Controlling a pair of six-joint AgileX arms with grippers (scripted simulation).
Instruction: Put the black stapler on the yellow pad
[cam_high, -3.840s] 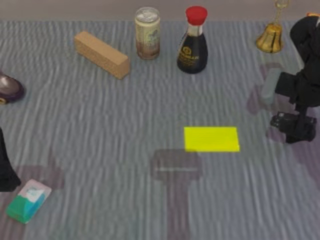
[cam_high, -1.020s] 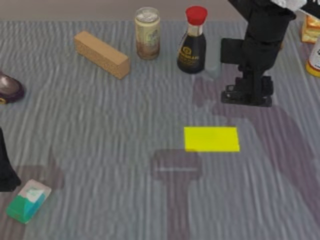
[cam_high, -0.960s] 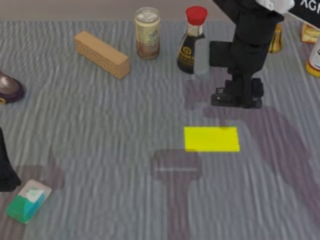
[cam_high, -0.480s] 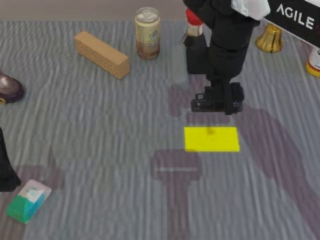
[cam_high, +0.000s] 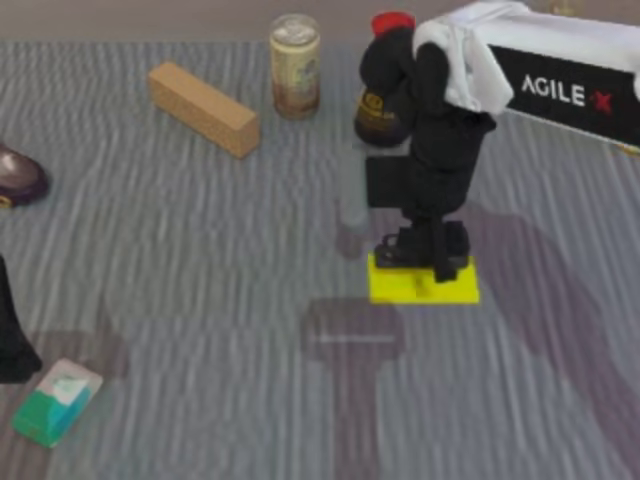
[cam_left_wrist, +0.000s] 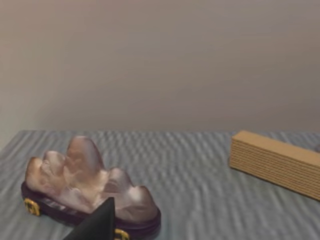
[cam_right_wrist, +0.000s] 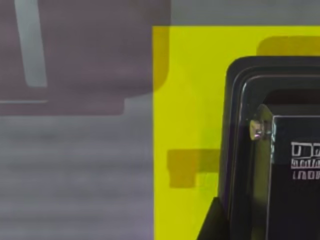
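Since the earlier frames, the right gripper (cam_high: 420, 252) has swung in from the table's right side and now hangs over the yellow pad (cam_high: 455, 292), clamped on the black stapler (cam_right_wrist: 270, 165), apparently ready to lower it. The stapler's long axis seems to run left-right along the pad. The left gripper (cam_high: 12, 345) stays parked at the left edge; its fingers cannot be judged.

The right gripper (cam_high: 420, 255) holds the black stapler (cam_right_wrist: 270, 165) over the yellow pad (cam_high: 455, 290), right of the table's (cam_high: 200, 300) centre. Behind them stands the soy-sauce bottle (cam_high: 378, 110); left of it the can (cam_high: 295, 65), then the wooden block (cam_high: 203, 108). The left gripper (cam_high: 12, 340) sits at the left edge.
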